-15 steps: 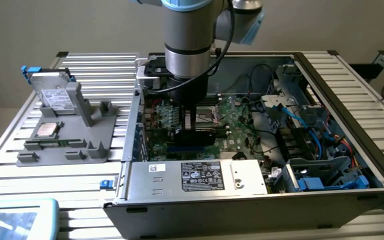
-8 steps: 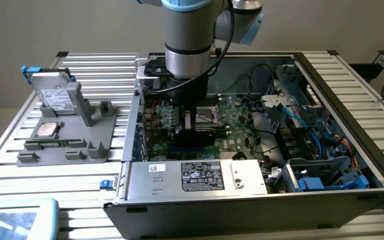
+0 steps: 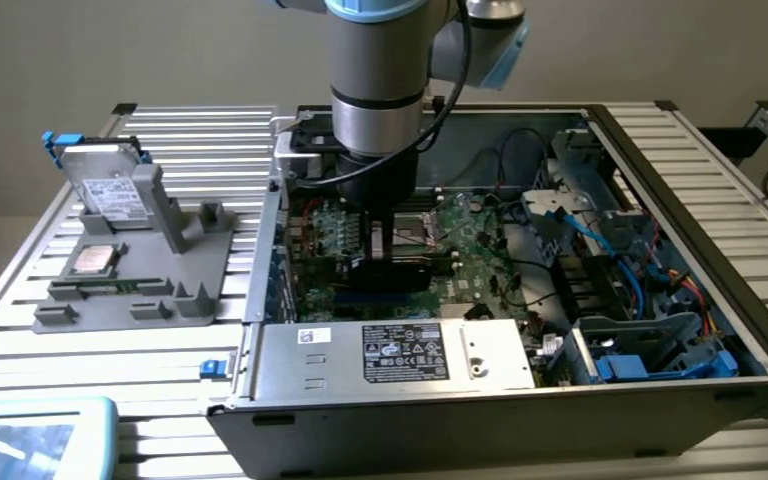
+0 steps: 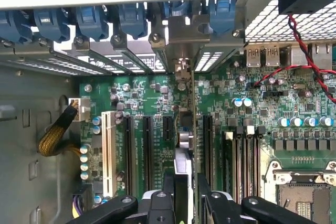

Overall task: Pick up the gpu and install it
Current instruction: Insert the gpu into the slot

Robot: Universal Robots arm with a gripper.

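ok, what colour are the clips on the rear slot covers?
Blue clips; wrist view shows them best.

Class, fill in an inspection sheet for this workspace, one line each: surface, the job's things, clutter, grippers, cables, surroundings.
Surface: slatted metal table carrying an open computer case.
Job's things: gpu stands edge-on over the expansion slots of the motherboard; whether it is seated cannot be told.
Clutter: grey fixture on the exterior view's left, with a hard drive, a processor chip and a memory stick.
Grippers: gripper inside the case, jaws shut on the gpu.
Cables: blue cables, red-black pair, yellow-sleeved bundle.
Surroundings: plain wall; pale blue object at the table's corner.
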